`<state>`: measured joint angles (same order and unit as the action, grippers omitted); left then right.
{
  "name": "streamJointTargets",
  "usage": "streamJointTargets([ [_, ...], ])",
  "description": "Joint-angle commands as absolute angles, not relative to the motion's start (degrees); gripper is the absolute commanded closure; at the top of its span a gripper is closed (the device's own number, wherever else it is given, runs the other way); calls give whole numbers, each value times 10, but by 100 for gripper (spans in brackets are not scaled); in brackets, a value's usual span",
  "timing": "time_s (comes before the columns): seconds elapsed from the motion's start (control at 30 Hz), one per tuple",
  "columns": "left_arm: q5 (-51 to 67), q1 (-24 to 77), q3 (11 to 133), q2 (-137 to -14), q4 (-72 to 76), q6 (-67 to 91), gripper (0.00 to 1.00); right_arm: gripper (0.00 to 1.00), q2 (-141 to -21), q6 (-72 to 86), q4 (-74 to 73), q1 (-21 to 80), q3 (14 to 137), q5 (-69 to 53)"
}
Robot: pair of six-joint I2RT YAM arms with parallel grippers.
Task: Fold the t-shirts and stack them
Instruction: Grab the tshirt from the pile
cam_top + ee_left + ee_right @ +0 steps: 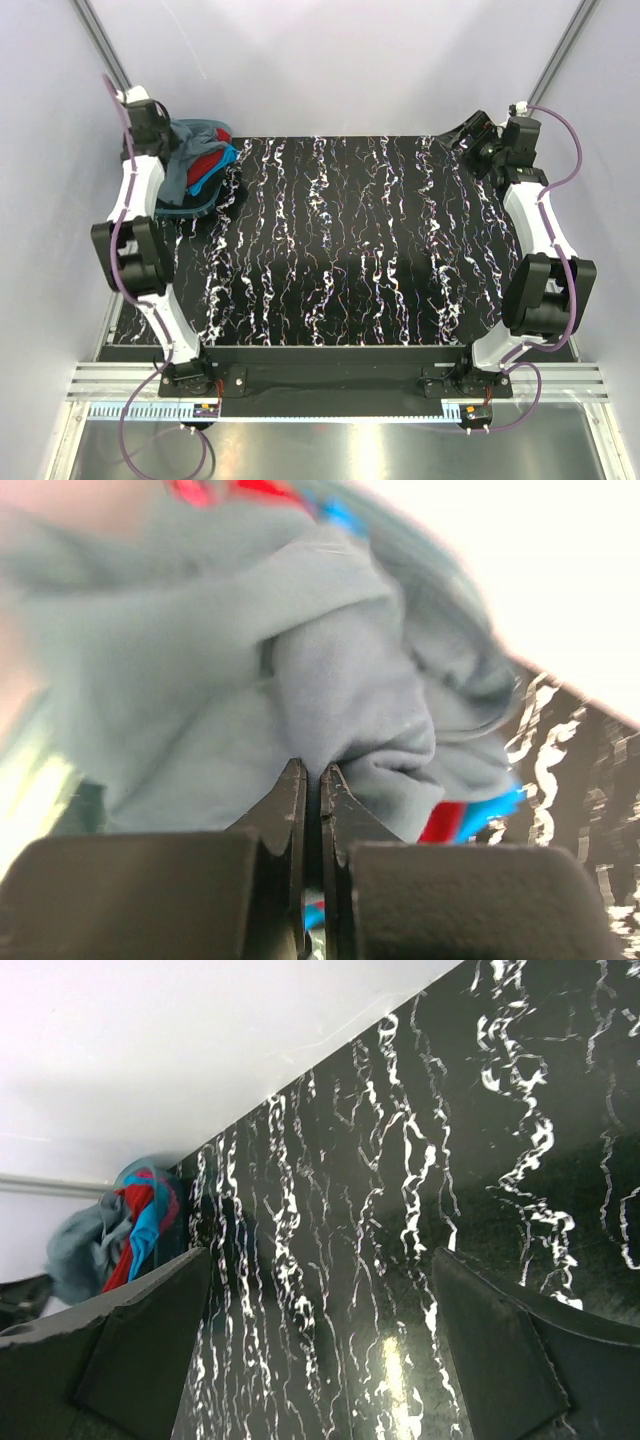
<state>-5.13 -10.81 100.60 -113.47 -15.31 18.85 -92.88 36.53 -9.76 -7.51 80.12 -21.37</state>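
Clamping a fold of the grey shirt (330, 680) in the left jaws, presumably to drag it off the pile (203, 160) onto the desk (350, 260), with right jaws gaping, empty.

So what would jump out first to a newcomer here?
The black table streaked with white, then the heap of bright t-shirts in its far left corner. There the left arm's fingers are pinched shut on the grey-blue t-shirt, while the right arm's fingers hang wide open at the far right.
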Motion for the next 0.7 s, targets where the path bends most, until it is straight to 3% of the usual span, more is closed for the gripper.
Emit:
streamJointTargets([
  [0.0,-93,-108,1041,-1032,-127,182,100,0,-932,367,-94,-73,801,-246],
  [0.3,-130,-104,1106,-1001,-186,171,100,0,-918,359,-80,-59,787,-269],
  [0.67,-160,-107,1153,-1115,-295,211,100,0,-939,248,-91,79,844,-253],
])
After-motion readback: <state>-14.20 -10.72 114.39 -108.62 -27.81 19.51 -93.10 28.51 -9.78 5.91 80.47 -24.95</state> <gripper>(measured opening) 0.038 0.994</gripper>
